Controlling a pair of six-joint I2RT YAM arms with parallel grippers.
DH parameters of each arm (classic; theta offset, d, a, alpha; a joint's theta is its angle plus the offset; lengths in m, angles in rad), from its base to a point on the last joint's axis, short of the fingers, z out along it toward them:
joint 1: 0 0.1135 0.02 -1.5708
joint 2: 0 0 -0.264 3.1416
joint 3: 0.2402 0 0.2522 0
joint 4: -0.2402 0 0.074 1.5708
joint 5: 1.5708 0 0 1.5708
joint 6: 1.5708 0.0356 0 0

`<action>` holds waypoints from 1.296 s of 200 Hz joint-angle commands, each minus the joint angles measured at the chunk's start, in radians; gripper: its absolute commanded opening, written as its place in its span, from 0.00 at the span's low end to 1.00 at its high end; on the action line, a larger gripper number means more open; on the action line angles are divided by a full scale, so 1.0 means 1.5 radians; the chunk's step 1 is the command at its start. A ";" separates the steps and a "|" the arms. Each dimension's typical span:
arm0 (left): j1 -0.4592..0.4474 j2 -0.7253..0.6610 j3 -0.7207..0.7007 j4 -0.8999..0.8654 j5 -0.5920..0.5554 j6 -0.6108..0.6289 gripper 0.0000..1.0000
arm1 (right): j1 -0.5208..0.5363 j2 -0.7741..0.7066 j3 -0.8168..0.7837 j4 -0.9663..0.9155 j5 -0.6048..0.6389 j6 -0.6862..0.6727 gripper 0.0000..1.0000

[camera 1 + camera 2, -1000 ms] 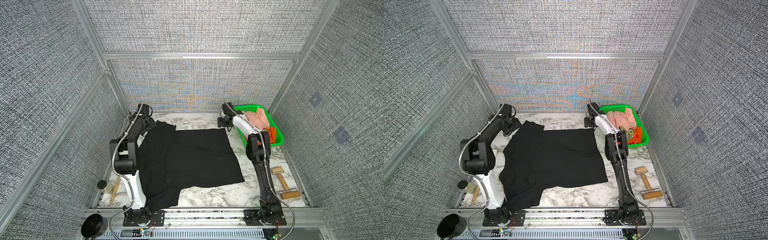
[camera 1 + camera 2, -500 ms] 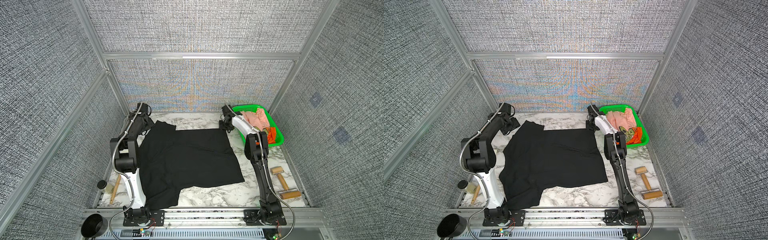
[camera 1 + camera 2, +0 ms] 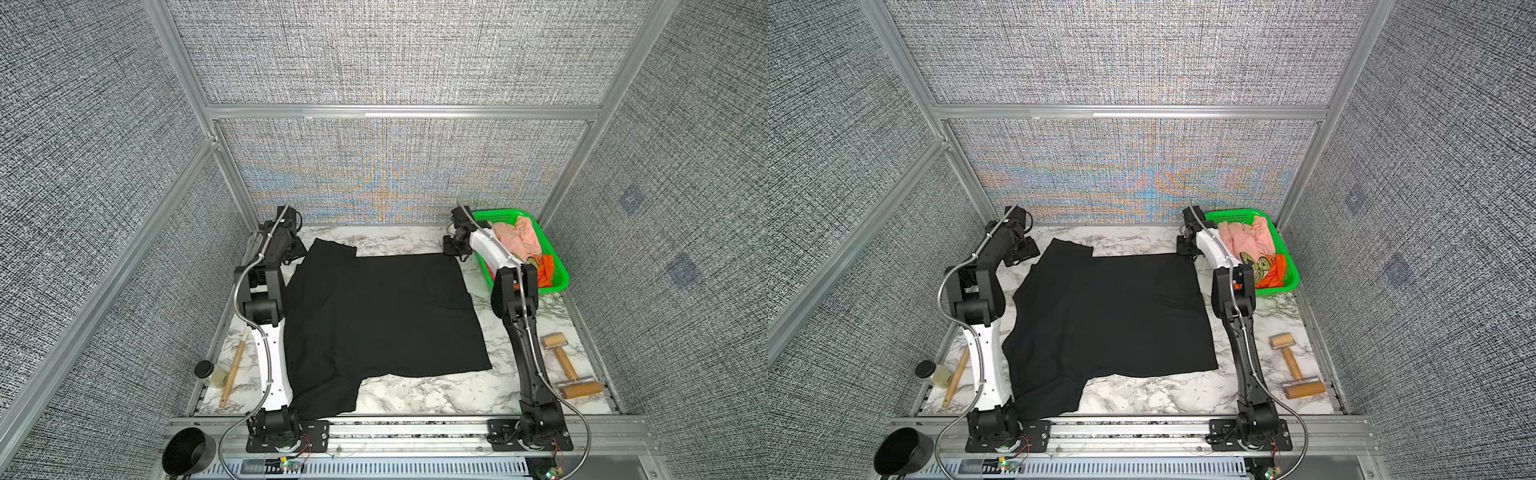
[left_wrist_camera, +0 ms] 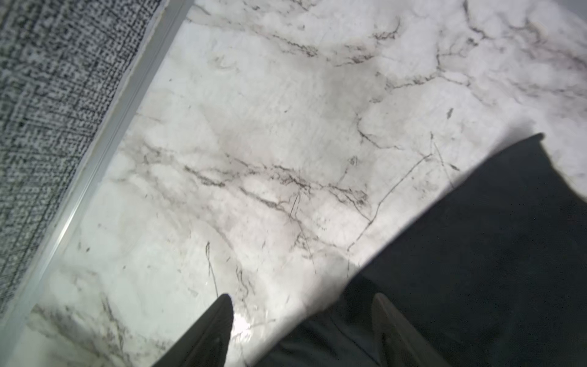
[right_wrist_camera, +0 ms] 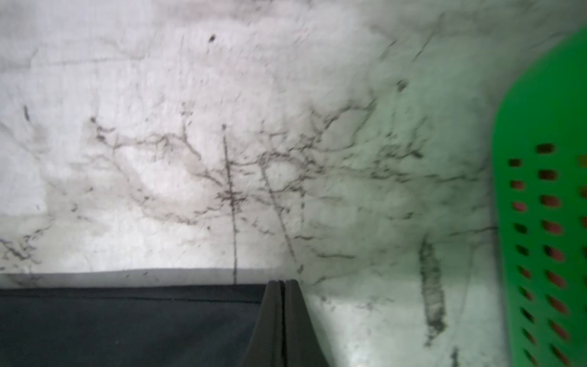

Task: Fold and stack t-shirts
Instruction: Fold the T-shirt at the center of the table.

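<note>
Nearest the arm bases, one sleeve of the black t-shirt [image 3: 382, 316] is trailing toward the front edge of the table [image 3: 415, 395]. Beyond it the body is lying flat and unfolded. Its long axis is running across the table, with the sleeve end toward the left arm and the hem toward the right arm.

At the shirt's far edge both hands are working low. The left hand [image 4: 301, 298] is sitting at the shirt's far sleeve with its fingers apart, one over bare marble and one over the cloth, straddling the edge. The right hand [image 5: 282, 282] is sitting at the shirt's far hem corner with its fingers pressed together. Whether cloth is caught between them I cannot tell.

Each arm is therefore nearer its own far corner, and the rest of the shirt is lying from both hands toward the arm bases. A first fold would likely be drawing that far edge that way.

Just beyond the shirt's hem corner, the green basket [image 3: 557, 274] is holding a peach-pink tee [image 3: 519, 241] and an orange one [image 3: 548, 266].
</note>
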 commanded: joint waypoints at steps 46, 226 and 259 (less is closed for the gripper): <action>-0.001 0.054 0.073 0.022 0.068 0.153 0.71 | 0.000 -0.003 -0.001 0.013 -0.029 -0.013 0.00; -0.063 0.144 0.117 0.064 0.114 0.223 0.52 | 0.013 -0.033 -0.040 0.028 -0.021 -0.013 0.00; -0.076 0.163 0.101 0.088 0.080 0.228 0.34 | 0.014 -0.040 -0.046 0.030 -0.017 -0.022 0.00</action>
